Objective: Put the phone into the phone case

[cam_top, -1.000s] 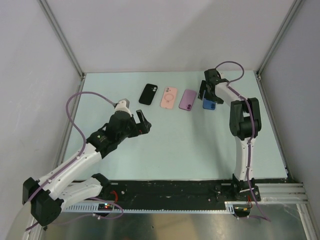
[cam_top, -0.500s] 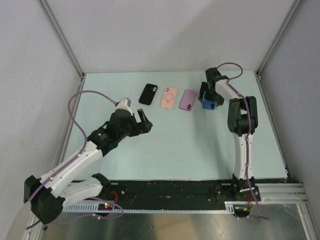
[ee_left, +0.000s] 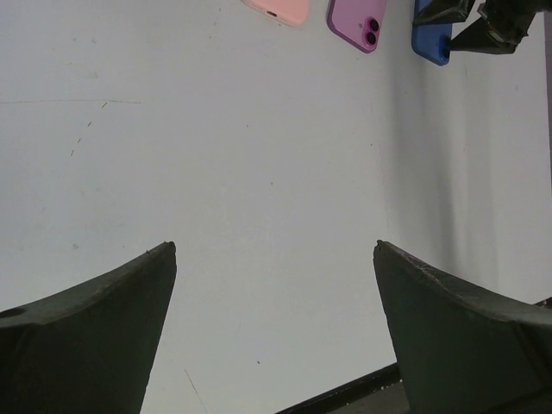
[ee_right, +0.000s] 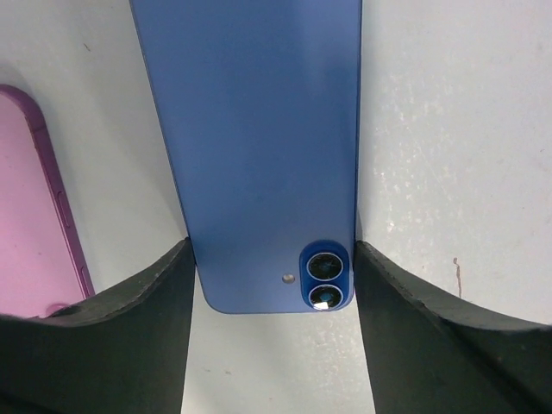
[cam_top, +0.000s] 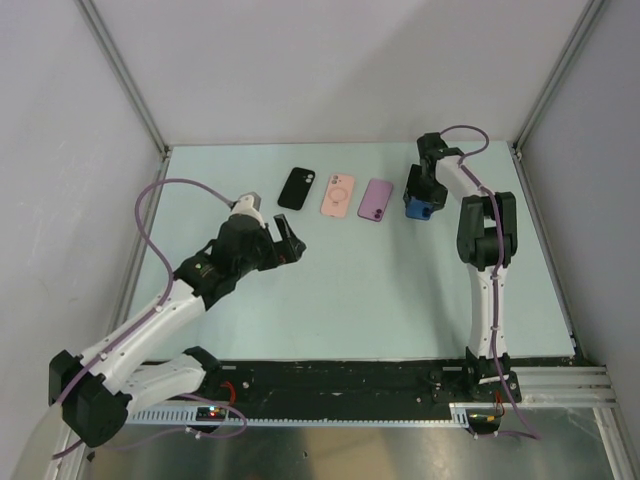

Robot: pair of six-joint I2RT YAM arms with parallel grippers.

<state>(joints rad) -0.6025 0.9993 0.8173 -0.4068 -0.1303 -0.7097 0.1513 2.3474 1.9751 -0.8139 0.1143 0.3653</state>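
A blue phone (cam_top: 418, 209) lies camera side up at the right end of a row on the table, also in the left wrist view (ee_left: 429, 39). My right gripper (cam_top: 417, 193) is down over it. In the right wrist view the phone (ee_right: 259, 147) fills the gap, and both fingers (ee_right: 147, 328) touch its long edges near the camera end. A pink case (cam_top: 338, 195) with a ring mark, a black case (cam_top: 296, 188) and a purple one (cam_top: 376, 200) lie to its left. My left gripper (cam_top: 289, 243) hovers open over bare table (ee_left: 274, 248), nothing between its fingers.
The pale green table (cam_top: 360, 290) is walled by grey panels with metal posts at the back corners. The purple item (ee_right: 34, 207) lies close beside my right gripper's left finger. A black rail (cam_top: 340, 380) runs along the near edge.
My right gripper has come down over the blue phone and its jaws have narrowed onto the phone's edges. The left arm has barely shifted.
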